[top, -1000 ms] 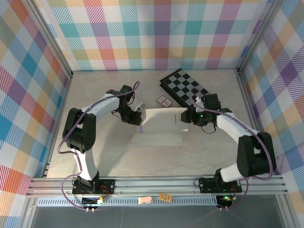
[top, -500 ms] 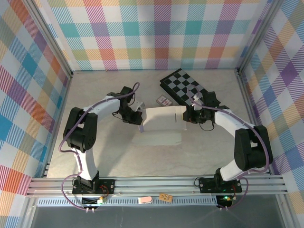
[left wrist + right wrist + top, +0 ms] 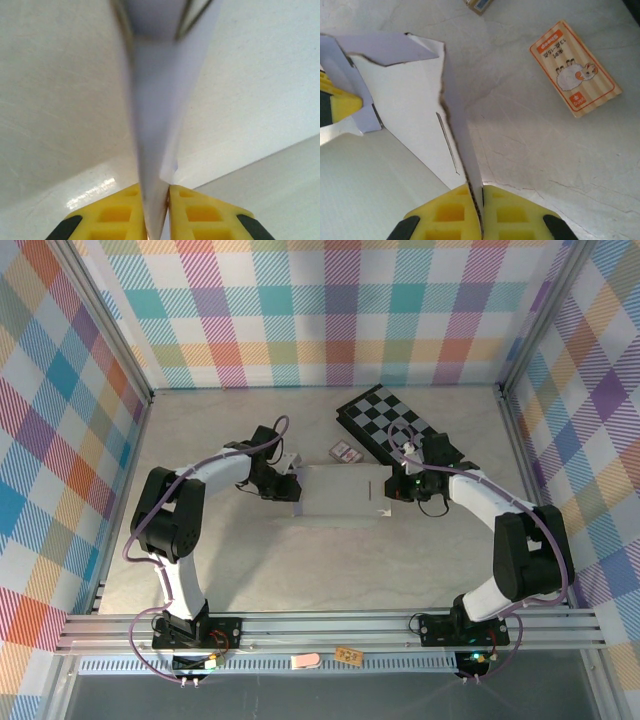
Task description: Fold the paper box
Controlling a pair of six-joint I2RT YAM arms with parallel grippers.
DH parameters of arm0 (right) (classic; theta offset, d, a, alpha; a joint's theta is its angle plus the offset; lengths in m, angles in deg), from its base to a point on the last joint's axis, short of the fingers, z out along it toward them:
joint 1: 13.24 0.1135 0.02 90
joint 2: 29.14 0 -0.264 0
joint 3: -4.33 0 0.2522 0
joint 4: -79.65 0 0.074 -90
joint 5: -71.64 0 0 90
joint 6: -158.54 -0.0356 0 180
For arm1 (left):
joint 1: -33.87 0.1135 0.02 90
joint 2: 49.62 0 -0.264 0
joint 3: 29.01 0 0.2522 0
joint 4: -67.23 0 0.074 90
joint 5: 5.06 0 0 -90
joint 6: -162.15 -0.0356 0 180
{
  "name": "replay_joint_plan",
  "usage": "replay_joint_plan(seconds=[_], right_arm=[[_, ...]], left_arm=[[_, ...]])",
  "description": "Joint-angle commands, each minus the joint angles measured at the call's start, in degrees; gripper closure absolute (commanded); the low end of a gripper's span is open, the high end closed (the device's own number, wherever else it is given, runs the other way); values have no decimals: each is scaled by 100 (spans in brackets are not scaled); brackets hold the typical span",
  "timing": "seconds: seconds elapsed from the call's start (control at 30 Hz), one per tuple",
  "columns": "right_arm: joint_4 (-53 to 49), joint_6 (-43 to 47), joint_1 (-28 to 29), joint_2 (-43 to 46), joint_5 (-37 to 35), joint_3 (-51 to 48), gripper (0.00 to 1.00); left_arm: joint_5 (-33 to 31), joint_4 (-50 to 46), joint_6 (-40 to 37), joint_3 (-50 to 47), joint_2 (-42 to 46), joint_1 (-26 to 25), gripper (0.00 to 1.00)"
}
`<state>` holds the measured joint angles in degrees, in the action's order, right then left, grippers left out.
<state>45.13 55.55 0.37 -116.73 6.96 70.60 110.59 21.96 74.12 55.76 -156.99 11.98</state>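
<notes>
The paper box (image 3: 340, 490) is a pale lavender cardboard sheet held between the two arms at the middle of the table. My left gripper (image 3: 293, 483) is slightly open around its left edge, and the sheet (image 3: 160, 100) runs edge-on out of the yellow fingers (image 3: 120, 220). My right gripper (image 3: 392, 487) is shut on its right edge. In the right wrist view the sheet (image 3: 410, 100) shows its off-white face and a lavender flap, pinched between the yellow fingers (image 3: 510, 215).
A black-and-white checkerboard (image 3: 390, 425) lies at the back right. Two small card packs (image 3: 345, 452) lie just behind the sheet; one of them is orange. Patterned walls enclose the table.
The sheet has been lowered and the sheet is now a narrower, flatter strip. Both grippers have moved a little, the right one closing on the sheet's right edge.
</notes>
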Motion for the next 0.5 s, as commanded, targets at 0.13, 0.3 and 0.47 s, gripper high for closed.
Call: replay_joint_plan(seconds=[0.13, 0.3, 0.47], right_arm=[[10, 95, 176, 218, 68, 119, 100], [-16, 106, 229, 225, 54, 127, 100], [-10, 105, 243, 234, 59, 126, 100]], left_arm=[[-209, 542, 389, -130, 217, -200, 81], [-298, 871, 633, -243, 191, -263, 79], [-473, 1115, 779, -278, 190, -355, 80]])
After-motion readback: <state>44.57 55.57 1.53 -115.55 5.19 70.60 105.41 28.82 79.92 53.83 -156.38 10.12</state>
